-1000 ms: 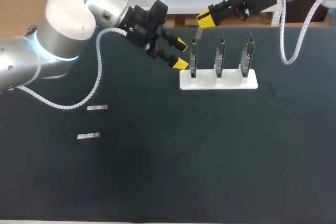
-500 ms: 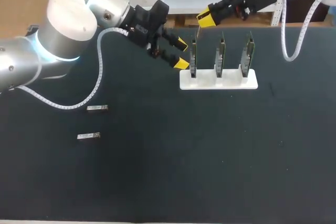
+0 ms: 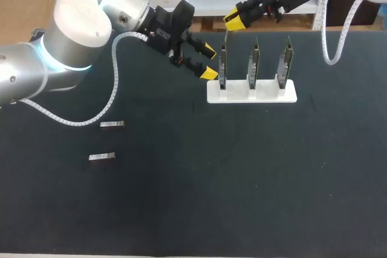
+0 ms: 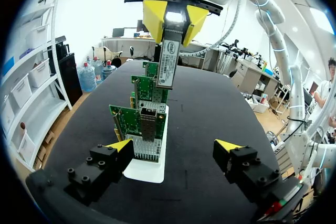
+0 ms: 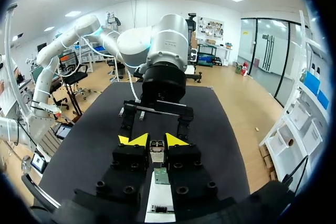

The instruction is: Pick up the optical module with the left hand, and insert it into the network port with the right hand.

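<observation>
Optical module (image 4: 167,61) hangs clamped in the right gripper (image 3: 234,23), just above the network port (image 4: 148,126) of the nearest card on the white rack (image 3: 266,95), not yet seated. Pickup and handover look done; insertion is left. The left gripper (image 3: 208,62) stands released beside the rack, empty.
</observation>
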{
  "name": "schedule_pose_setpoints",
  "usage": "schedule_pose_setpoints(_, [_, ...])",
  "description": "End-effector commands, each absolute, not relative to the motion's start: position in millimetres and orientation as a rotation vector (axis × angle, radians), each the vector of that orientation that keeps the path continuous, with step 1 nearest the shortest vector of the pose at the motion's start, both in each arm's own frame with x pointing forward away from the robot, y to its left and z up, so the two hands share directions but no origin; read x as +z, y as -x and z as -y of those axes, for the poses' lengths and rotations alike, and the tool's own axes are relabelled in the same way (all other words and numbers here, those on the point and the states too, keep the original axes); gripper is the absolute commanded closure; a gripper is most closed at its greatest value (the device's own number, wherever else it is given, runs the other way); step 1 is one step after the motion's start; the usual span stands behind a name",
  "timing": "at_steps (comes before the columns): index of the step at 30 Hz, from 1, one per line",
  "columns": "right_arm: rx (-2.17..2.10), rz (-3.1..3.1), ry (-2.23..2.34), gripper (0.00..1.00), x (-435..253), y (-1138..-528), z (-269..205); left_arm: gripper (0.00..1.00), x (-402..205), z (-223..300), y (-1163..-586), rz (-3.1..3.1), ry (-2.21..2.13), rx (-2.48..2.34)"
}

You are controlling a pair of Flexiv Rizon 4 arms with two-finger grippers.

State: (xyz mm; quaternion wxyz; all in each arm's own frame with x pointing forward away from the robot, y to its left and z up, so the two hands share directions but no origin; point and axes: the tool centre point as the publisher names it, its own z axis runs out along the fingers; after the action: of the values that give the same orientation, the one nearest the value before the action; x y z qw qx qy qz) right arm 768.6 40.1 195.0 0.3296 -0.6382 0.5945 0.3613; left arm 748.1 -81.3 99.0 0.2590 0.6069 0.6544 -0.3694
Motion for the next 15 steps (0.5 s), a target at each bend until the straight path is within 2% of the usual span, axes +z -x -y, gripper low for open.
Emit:
schedule_pose_setpoints(1, [0.929,-1.558,1.671,1.0,192.8,-768.0,-44.2,0.0,99.4,81.2,-746.0,-1.777,-1.642,-0.994])
schedule_pose_setpoints(15, [0.87,-1.553,1.694,1.0,181.8,-773.4,-43.9,0.0,99.4,81.2,-746.0,-1.777,-1.642,-0.994])
